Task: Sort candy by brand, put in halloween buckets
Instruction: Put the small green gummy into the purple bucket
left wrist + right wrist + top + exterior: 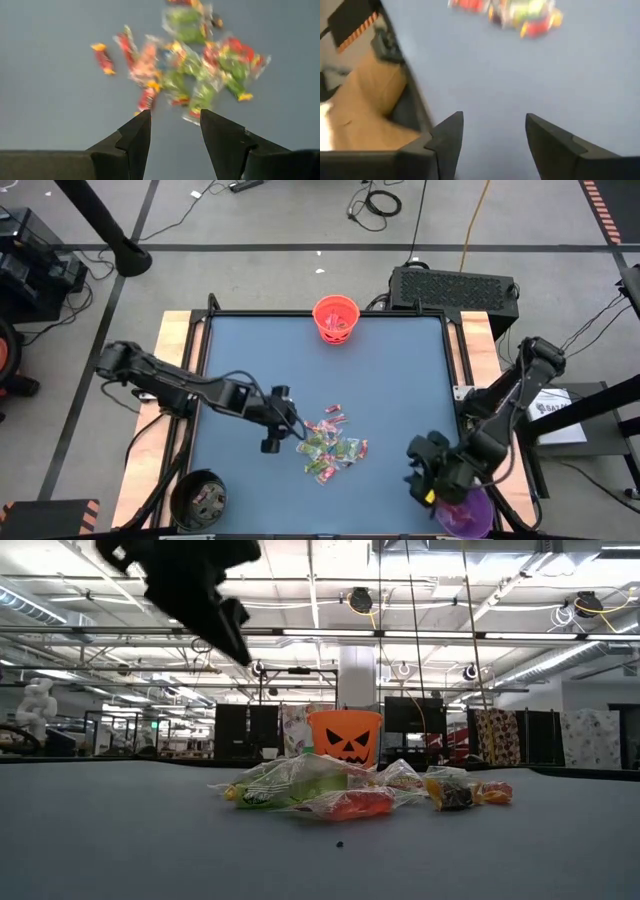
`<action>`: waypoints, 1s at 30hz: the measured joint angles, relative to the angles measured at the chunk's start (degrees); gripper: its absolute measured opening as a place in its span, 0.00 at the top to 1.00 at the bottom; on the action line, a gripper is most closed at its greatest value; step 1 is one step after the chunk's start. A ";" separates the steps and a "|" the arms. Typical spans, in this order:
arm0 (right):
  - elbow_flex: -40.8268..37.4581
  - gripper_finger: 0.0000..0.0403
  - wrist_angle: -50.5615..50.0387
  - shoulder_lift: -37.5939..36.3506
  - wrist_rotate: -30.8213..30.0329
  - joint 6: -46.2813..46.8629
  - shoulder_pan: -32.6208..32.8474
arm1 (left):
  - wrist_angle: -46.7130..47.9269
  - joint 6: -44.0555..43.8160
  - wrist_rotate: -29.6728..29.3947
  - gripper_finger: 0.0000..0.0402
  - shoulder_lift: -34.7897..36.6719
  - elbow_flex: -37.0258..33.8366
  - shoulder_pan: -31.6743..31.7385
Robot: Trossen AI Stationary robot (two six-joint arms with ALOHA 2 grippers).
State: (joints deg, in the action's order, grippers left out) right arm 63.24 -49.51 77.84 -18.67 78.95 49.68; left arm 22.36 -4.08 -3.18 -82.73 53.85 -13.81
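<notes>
Table [400,390], blue-grey and broad, fills the overhead view, with three buckets at its edges. An orange bucket [336,318] stands at the far edge, well beyond the left gripper [272,430]. A black bucket [200,498] sits at the near left corner, behind and to the side of that gripper, with a few sweets inside. A purple bucket [466,516] sits at the near right corner, to the near right of the right gripper's fingers.

Candy [333,445] lies in a loose heap near the table's middle, just ahead of the left gripper's tips and well apart from the right gripper.

The left gripper hovers above the table with its fingers parted a moderate way, holding nothing. The right gripper also hangs with its fingers apart and empty, over bare table.

The step in hand appears to be a fresh pick from the heap by the left arm. The next move likely calls for lowering onto a single wrapper at the heap's near edge, closing, and choosing the matching bucket.
</notes>
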 joint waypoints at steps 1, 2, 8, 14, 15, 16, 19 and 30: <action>0.00 0.50 0.04 0.00 -1.71 -2.38 -1.00 | -0.54 -0.01 0.01 0.55 -1.31 -0.17 -0.70; 0.00 0.50 0.04 -0.02 -3.15 -4.58 -2.05 | -1.68 -0.02 0.02 0.55 -2.54 -0.21 -1.39; 0.00 0.52 1.57 0.00 -8.37 -15.33 -7.01 | -8.52 1.43 -0.02 0.55 -10.45 -0.16 -4.75; 0.00 0.52 5.19 0.00 -11.55 -22.98 -9.41 | -11.14 1.38 -0.64 0.55 -15.62 -0.16 -5.61; 0.00 0.52 5.69 0.00 -12.05 -24.08 -9.70 | -11.76 1.38 -0.74 0.55 -16.12 -0.16 -5.70; 0.00 0.52 6.13 0.00 -12.59 -24.95 -9.98 | -12.13 1.39 -0.88 0.55 -16.59 -0.16 -5.76; 0.00 0.52 7.25 0.00 -13.99 -27.18 -10.60 | -13.74 1.44 -0.92 0.53 -17.74 -0.10 -5.76; 0.00 0.52 13.49 0.00 -14.87 -34.92 -12.95 | -14.65 1.42 -0.79 0.47 -22.18 0.11 -4.79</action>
State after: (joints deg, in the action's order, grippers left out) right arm 63.24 -36.02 77.84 -33.55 44.03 36.73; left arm 7.71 -2.66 -3.97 -104.90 53.97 -18.61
